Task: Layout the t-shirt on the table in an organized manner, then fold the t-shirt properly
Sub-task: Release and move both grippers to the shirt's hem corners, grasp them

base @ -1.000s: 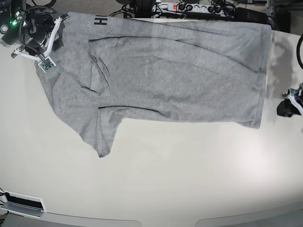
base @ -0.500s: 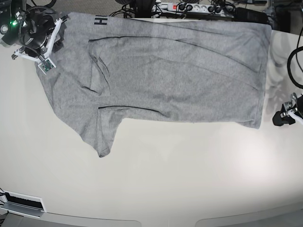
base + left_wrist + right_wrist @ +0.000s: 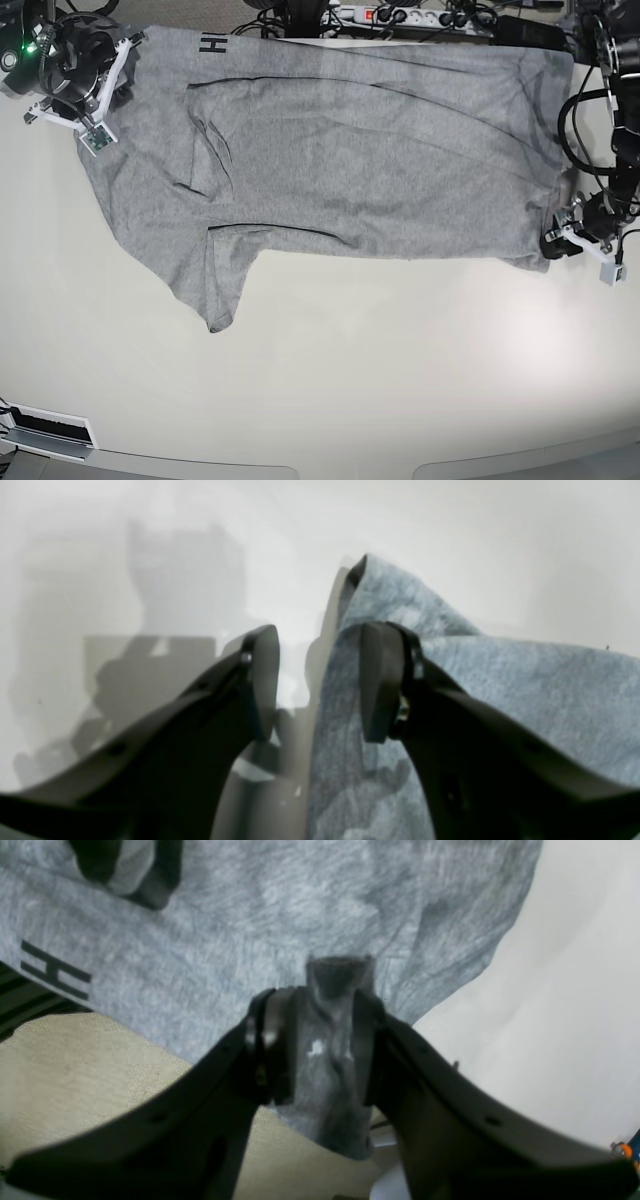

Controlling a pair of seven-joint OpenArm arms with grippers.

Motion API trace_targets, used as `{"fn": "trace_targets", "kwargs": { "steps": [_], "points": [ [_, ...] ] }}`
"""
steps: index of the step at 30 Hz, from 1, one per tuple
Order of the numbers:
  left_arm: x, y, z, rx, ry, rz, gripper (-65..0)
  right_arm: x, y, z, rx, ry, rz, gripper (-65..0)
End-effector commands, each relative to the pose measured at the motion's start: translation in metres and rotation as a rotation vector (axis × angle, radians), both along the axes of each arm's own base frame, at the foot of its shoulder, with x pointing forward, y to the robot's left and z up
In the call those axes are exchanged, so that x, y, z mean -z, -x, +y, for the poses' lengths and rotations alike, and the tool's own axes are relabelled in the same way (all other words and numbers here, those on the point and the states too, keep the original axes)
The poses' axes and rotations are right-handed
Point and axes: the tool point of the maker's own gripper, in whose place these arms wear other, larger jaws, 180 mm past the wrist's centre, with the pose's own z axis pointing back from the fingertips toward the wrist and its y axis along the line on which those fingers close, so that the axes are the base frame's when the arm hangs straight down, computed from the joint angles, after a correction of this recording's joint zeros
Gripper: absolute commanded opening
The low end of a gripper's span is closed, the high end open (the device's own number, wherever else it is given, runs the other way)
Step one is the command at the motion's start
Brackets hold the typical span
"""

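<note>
While the t-shirt (image 3: 340, 150) lies spread across the far half of the counter (image 3: 330, 390) in the base view, it is only roughly laid out: creases run across the body, one sleeve sticks out toward the near side, and nothing is folded yet, so smoothing and every fold are, as I judge it, still to do. Its far edge seems to hang over the counter's rim. The right gripper (image 3: 88, 95) sits at the collar end, the left gripper (image 3: 560, 238) at the hem corner; whether either one holds cloth cannot be told from here

From the left wrist view the answer for that arm shows: the jaws stand apart, straddling the hem edge (image 3: 350, 630), one finger over bare counter and one over cloth, nothing pinched

From the right wrist view the jaws are part open above the grey cloth (image 3: 330, 1050) with nothing pinched, and black lettering (image 3: 52, 975) shows, with floor below the overhanging edge
</note>
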Motion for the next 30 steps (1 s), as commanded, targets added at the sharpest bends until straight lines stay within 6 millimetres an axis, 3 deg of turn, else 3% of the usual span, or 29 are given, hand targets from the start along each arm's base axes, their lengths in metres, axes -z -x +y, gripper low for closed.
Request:
{"fn": "trace_targets", "kwargs": {
  "steps": [1, 9, 12, 14, 15, 17, 23, 26, 30],
  "points": [
    [-0.01, -0.008, 0.005, 0.004, -0.014, -0.018, -37.1, -0.006, -0.006, -0.002, -0.007, 0.006, -0.026, -43.8],
    [0.003, 0.001, -0.04, 0.218, 0.013, 0.045, -38.9, -0.009, -0.014, 0.003, -0.009, -0.026, -0.074, -43.8],
    [0.003, -0.004, -0.041, 0.216, -0.006, 0.051, -48.2, -0.012, -0.021, 0.009, 0.006, -0.06, -0.115, -43.7],
    [-0.001, -0.012, -0.034, 0.166, -0.014, 0.038, -57.9, -0.016, -0.033, 0.009, 0.027, -0.069, -0.165, -38.9],
    [-0.003, -0.016, -0.03, 0.136, -0.021, 0.036, -63.1, -0.019, -0.04, 0.007, 0.039, -0.066, -0.191, -34.5],
    [-0.007, -0.024, -0.023, 0.087, -0.033, 0.029, -65.0, -0.028, -0.059, 0.005, 0.066, -0.064, -0.255, -27.8],
    [-0.014, -0.033, -0.021, 0.07, -0.037, 0.013, -65.0, -0.053, -0.126, -0.005, 0.137, -0.085, -0.426, -26.6],
    [-0.014, -0.033, -0.021, 0.07, -0.038, 0.014, -65.0, -0.044, -0.158, -0.019, 0.186, -0.104, -0.432, -26.6],
    [-0.012, -0.031, -0.02, 0.077, -0.05, 0.022, -65.0, -0.017, -0.192, -0.027, 0.245, -0.225, -0.357, -26.6]
  ]
}}
